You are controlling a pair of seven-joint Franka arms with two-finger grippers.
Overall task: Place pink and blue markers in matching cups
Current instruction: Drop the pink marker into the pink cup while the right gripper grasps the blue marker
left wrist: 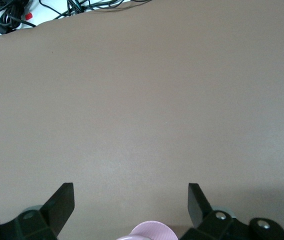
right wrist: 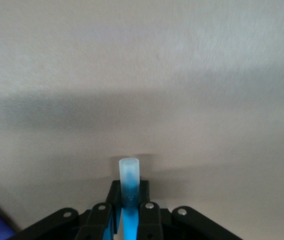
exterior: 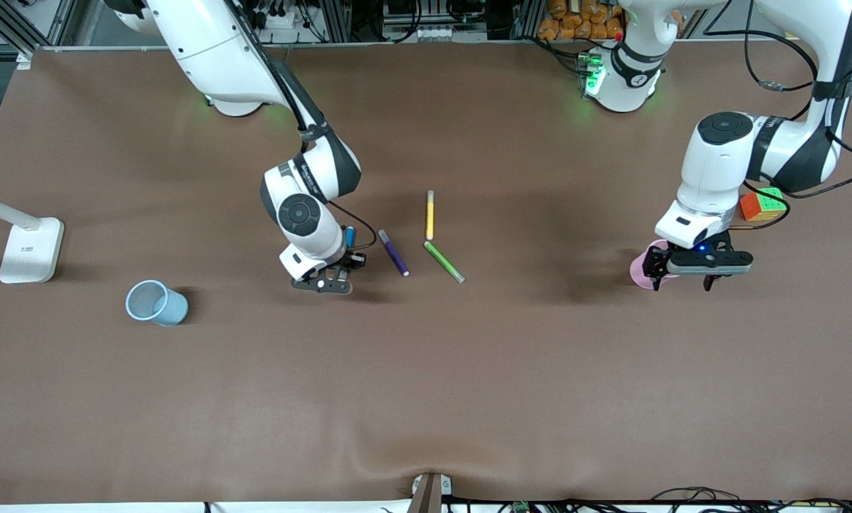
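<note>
The right gripper's [exterior: 330,274] jaws are clenched on the blue marker [right wrist: 130,190]; in the right wrist view the pen sticks out between them, its greyish end clear of the black fingers [right wrist: 147,212]. In the front view this gripper sits left of centre, low over the desk [exterior: 426,399], with a bit of the blue marker showing beside the wrist. Just to its right in that frame lie the purple marker [exterior: 393,252], then the green marker [exterior: 444,261] and the yellow marker [exterior: 430,215], the yellow one higher in the frame and almost meeting the green one's upper end.

The left gripper's [exterior: 682,278] jaws are released, spread wide with nothing between them in the left wrist view. It hangs over the pink cup [exterior: 640,267] at the right of the front frame; the cup's rim shows at the bottom edge of the left wrist view. Whether a pink marker is in that cup cannot be told.

The blue cup [exterior: 157,303] stands at the lower left of the front frame, well apart from the right gripper. A white stand [exterior: 30,249] sits at the left edge, and a colour cube [exterior: 762,204] lies at the right, above the left gripper.
</note>
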